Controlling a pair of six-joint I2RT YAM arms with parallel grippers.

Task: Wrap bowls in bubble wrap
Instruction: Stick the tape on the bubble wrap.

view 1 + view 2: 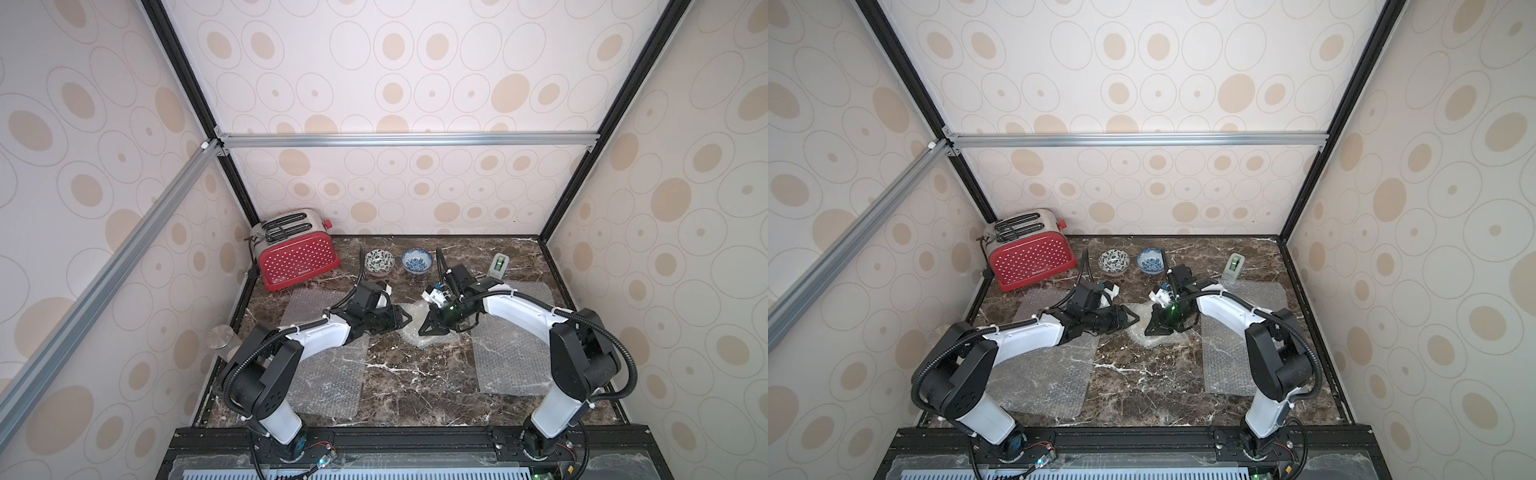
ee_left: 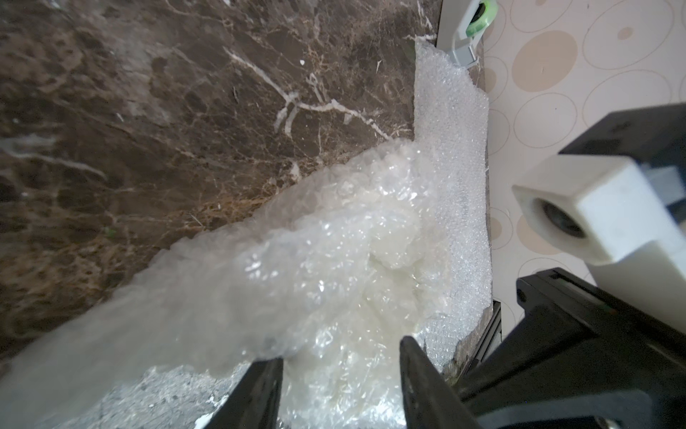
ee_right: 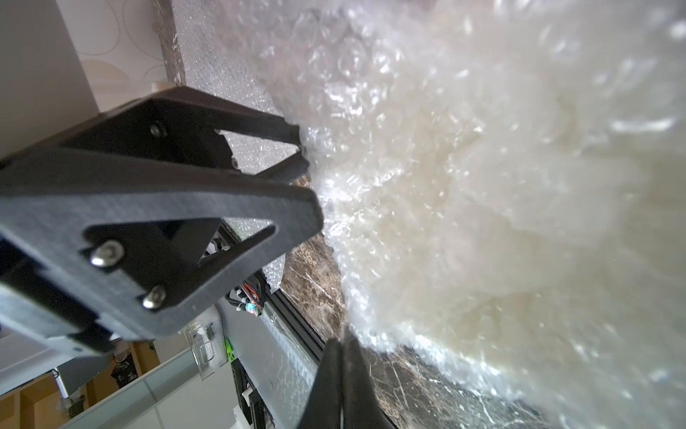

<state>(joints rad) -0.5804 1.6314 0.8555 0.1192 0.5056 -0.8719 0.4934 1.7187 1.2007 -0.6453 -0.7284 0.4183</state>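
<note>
- The bundle (image 1: 417, 338) of bubble wrap lies mid-surface, between the two arms. A cream tint at its core suggests the plain bowl is inside, though the bowl itself is hidden.
- It is a rounded lump, slightly longer from left to right, with a loose flap trailing to the right. I cannot tell which way the bowl's mouth faces.
- The left end effector (image 2: 339, 351) grasps the bundle, its fingers apart with wrap bunched between them. This probably pins the folds so they do not spring open.
- The right end effector (image 3: 343, 336) is clenched, its tips at the bundle's edge. I cannot tell whether film is caught between them; it looks placed to tuck or pull a flap.
- The leaf bowl (image 1: 379, 262) and blue bowl (image 1: 417, 261) stand upright and bare near the far edge, clear of the work.
- Flat sheets (image 1: 328, 374) (image 1: 511, 361) lie either side, likely one for each.
- The dispenser (image 1: 498, 266) stands just beside the right-hand sheet, and the toaster (image 1: 297, 257) is far left.
</note>
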